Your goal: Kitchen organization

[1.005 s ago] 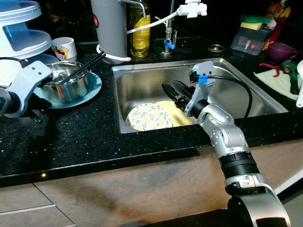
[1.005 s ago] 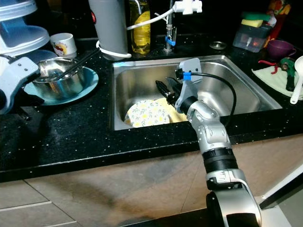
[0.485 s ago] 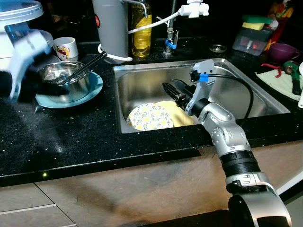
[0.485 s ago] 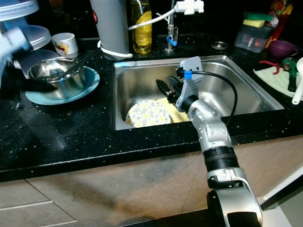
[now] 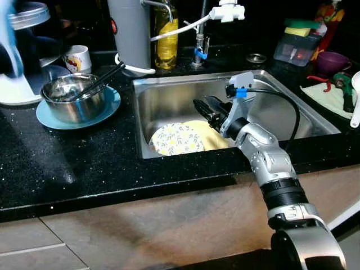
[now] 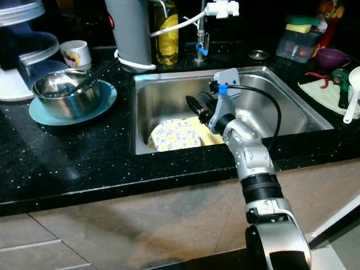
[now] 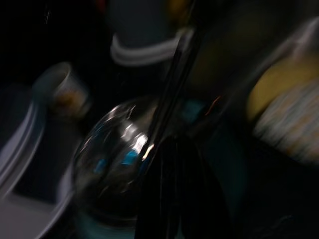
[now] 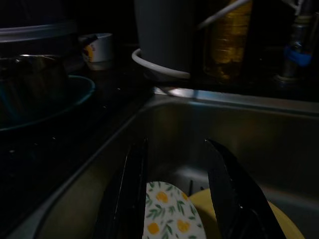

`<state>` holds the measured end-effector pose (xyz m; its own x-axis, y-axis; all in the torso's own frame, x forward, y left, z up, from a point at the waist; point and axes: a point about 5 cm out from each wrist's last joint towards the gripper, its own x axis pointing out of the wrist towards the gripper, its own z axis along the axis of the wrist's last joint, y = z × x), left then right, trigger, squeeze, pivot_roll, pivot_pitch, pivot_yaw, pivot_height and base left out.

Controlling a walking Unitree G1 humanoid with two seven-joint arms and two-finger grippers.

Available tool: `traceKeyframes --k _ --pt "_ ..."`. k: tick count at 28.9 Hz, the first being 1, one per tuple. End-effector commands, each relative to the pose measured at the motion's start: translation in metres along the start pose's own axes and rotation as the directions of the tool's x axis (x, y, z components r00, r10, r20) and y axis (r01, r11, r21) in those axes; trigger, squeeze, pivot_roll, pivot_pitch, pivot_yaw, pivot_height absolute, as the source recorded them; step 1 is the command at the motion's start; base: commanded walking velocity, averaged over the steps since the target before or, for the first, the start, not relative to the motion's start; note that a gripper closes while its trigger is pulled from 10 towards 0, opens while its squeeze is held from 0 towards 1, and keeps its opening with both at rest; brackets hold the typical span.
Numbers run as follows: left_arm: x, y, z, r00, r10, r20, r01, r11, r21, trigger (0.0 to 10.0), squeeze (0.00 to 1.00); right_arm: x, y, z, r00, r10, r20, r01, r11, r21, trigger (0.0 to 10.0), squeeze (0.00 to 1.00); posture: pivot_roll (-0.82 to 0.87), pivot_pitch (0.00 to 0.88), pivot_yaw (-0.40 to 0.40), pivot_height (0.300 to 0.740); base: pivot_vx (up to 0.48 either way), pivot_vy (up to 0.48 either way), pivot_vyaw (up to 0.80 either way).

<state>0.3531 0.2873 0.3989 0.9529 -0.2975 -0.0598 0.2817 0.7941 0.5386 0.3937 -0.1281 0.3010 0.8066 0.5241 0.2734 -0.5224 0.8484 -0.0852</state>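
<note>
While right gripper [image 5: 201, 104] is hanging open over it:
Sink [image 5: 281, 112]: holding floral plate [image 5: 177, 139], yellow plate [image 5: 212, 138].
Bowl [image 5: 73, 98]: holding chopsticks [image 5: 104, 79].
Left gripper [image 7: 174, 199]: blurred, state unclear, risen since before.

The left arm [image 5: 8, 34] has swung away from the near counter. 1 second ago its wrist housing sat low at the left edge, just in front of the steel bowl [image 5: 73, 98] on the blue plate [image 5: 112, 101]; half a second ago it was a blur lifting over the bowl's left side. Now it is a pale blur at the far upper left, above the white stand [image 5: 17, 90]. The bowl, with the chopsticks [image 5: 104, 77] in it, now shows unblocked. The left wrist view is smeared with motion.
</note>
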Motion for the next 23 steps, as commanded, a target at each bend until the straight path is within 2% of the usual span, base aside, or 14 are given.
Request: traceKeyframes --k 1,2,3,8,10,16,21,23 --pt "0.015 -0.01 -0.025 0.992 0.012 -0.126 -0.002 0.997 0.081 0.0 0.0 0.002 0.0 0.003 1.0 0.005 0.015 -0.005 1.0 0.003 10.0 0.0 0.07 0.22 -0.008 0.74 0.0 0.0 0.0" --pt "0.015 -0.01 -0.025 0.992 0.012 -0.126 -0.002 0.997 0.081 0.0 0.0 0.002 0.0 0.003 1.0 0.005 0.015 -0.005 1.0 0.003 10.0 0.0 0.07 0.22 -0.008 0.74 0.0 0.0 0.0" --pt "0.023 -0.015 -0.031 0.987 0.03 -0.155 -0.011 0.992 0.123 0.0 0.0 0.001 0.0 0.003 1.0 0.004 0.015 -0.004 1.0 0.003 10.0 0.0 0.07 0.22 -0.008 0.74 0.0 0.0 0.0" --pt "0.036 -0.024 -0.036 0.986 0.027 -0.165 -0.007 0.993 0.118 0.0 0.0 0.0 -0.001 0.003 1.0 0.002 0.013 -0.002 1.0 0.0 10.0 0.0 0.06 0.224 -0.003 0.74 0.0 0.0 0.0" --pt "0.043 -0.029 -0.038 0.984 0.03 -0.176 -0.004 0.989 0.146 0.0 0.0 -0.001 -0.003 0.003 1.0 -0.002 0.012 0.002 1.0 -0.003 10.0 0.0 0.06 0.224 -0.003 0.74 0.0 0.0 0.0" --pt "0.049 -0.031 -0.035 0.982 0.026 -0.185 0.01 0.982 0.19 0.0 0.0 -0.003 -0.005 0.004 1.0 -0.006 0.012 0.006 1.0 -0.01 10.0 0.0 0.05 0.233 0.015 0.74 0.0 0.0 0.0" --pt "0.049 -0.031 -0.025 0.982 -0.041 -0.186 0.072 0.984 0.163 0.0 0.0 -0.005 -0.006 0.005 1.0 -0.004 0.01 0.005 1.0 -0.018 10.0 0.0 0.05 0.23 0.012 0.74 0.0 0.0 0.0" --pt "0.046 -0.029 -0.017 0.974 -0.121 -0.191 0.144 0.983 0.113 0.0 0.0 -0.005 -0.006 0.005 1.0 0.001 0.009 0.0 1.0 -0.021 10.0 0.0 0.05 0.228 0.011 0.74 0.0 0.0 0.0"
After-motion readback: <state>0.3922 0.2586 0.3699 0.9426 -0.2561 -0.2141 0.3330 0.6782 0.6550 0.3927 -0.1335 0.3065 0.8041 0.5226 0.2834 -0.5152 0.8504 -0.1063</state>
